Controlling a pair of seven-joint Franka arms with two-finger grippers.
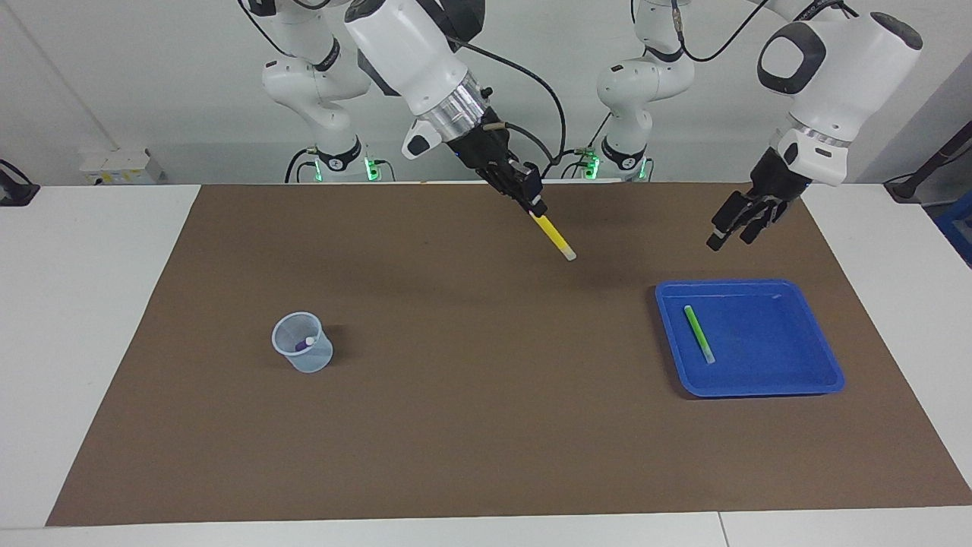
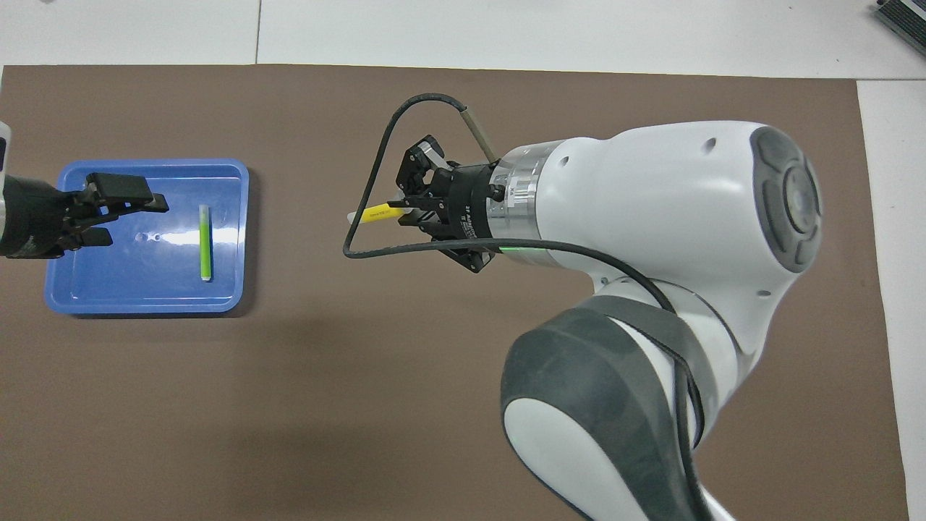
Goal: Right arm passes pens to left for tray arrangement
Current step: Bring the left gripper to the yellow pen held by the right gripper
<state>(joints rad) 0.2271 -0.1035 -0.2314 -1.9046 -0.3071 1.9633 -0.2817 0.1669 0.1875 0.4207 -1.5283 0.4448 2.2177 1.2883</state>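
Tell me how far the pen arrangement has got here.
Done: the green pen lies in the blue tray. In hand: the right claw holds the yellow pen over the mat; the left claw is open. Left: the purple pen, in the cup.

One pen (image 1: 699,334) lies in the tray (image 1: 790,380); another stands in the cup (image 1: 302,353).

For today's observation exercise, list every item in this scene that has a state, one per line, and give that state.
Green pen: lying flat in the tray, loose.
Yellow pen: held in the air over the mat, whitish end pointing down.
Purple pen: standing in the cup.
Tray: flat on the mat, holding one pen.
Cup: upright.
Right gripper: jaws shut on the yellow pen.
Left gripper: jaws open, empty, raised.
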